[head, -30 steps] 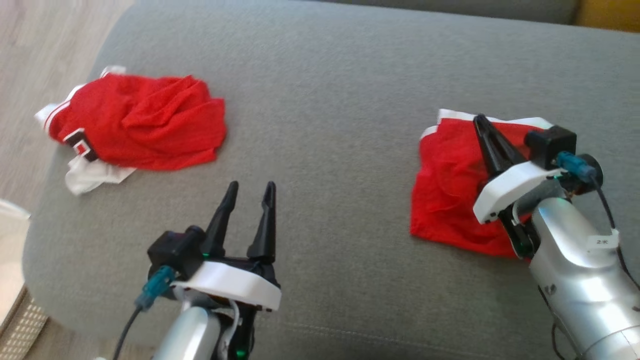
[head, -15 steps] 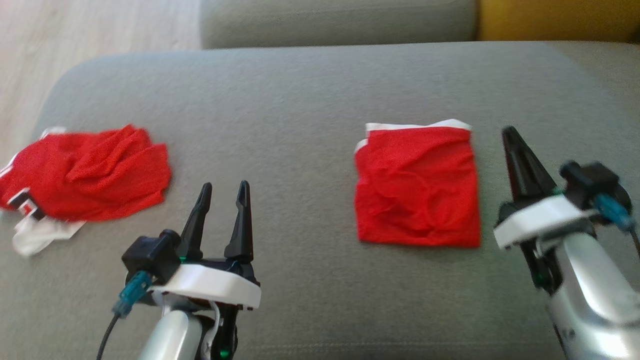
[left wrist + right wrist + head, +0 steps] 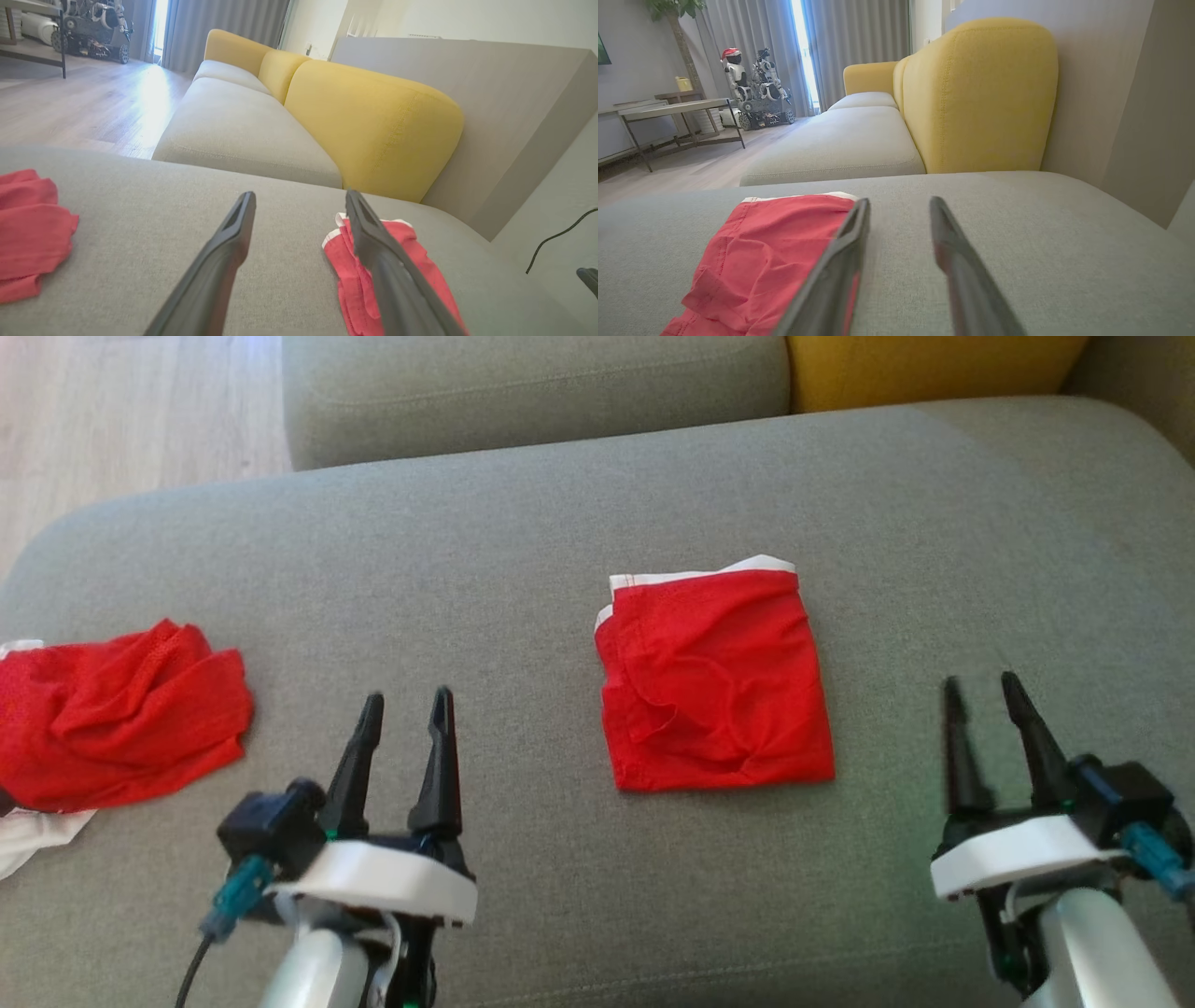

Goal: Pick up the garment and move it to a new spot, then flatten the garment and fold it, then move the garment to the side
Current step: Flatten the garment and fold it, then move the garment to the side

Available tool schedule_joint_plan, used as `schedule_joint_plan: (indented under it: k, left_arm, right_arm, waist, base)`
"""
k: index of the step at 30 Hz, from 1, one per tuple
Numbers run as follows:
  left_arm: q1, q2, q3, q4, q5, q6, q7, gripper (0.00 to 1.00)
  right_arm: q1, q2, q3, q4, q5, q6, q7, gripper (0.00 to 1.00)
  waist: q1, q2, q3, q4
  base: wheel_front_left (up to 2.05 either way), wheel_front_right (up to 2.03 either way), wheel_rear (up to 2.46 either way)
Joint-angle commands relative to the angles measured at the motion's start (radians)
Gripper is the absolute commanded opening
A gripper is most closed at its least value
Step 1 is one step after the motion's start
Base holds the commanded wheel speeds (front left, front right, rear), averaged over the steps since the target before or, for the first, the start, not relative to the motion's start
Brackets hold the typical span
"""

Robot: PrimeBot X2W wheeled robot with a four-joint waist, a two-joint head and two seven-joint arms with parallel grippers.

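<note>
The garment (image 3: 714,681) is red with a white band along its far edge. It lies folded into a rough square on the grey sofa seat (image 3: 523,551), near the middle of the head view. My right gripper (image 3: 980,681) is open and empty, to the right of the garment and apart from it. The right wrist view has that gripper (image 3: 899,200) low over the seat with the garment (image 3: 770,252) to its left. My left gripper (image 3: 408,695) stands open and empty to the garment's left. From the left wrist, this gripper (image 3: 300,193) has the garment (image 3: 343,284) partly behind its right finger.
A second, crumpled red and white garment (image 3: 112,714) lies at the seat's left end, seen as well from the left wrist (image 3: 28,233). Another grey seat (image 3: 532,383) and a yellow back cushion (image 3: 934,369) lie beyond. Wooden floor (image 3: 121,411) is at the far left.
The head camera has shifted. My right gripper, shut over the folded garment a second ago, has drawn back to its right and opened. The garment stays folded on the seat.
</note>
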Motion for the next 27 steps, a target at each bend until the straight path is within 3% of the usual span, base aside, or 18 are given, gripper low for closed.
schedule_joint_plan:
  k: [1,16,27]
  left_arm:
    - [-0.004,0.000,0.029,-0.027,-0.021,-0.003,-0.012,1.00]
    - [-0.014,0.000,0.009,-0.023,-0.017,-0.005,-0.012,1.00]
    - [-0.077,0.000,-0.027,-0.027,0.000,-0.018,-0.012,1.00]
  right_arm:
    - [-0.014,0.003,0.020,-0.039,-0.004,-0.001,-0.001,1.00]
    - [-0.031,0.024,0.013,-0.048,-0.006,-0.001,0.013,1.00]
    - [-0.194,-0.027,0.080,0.071,0.171,-0.001,0.112,1.00]
  waist:
    - [0.0000,0.0000,0.005,-0.003]
    - [0.0000,0.0000,0.046,0.009]
    - [0.0000,0.0000,0.161,0.065]
  base:
    - [0.00,0.00,0.00]
    - [0.00,0.00,0.00]
    - [0.00,0.00,0.00]
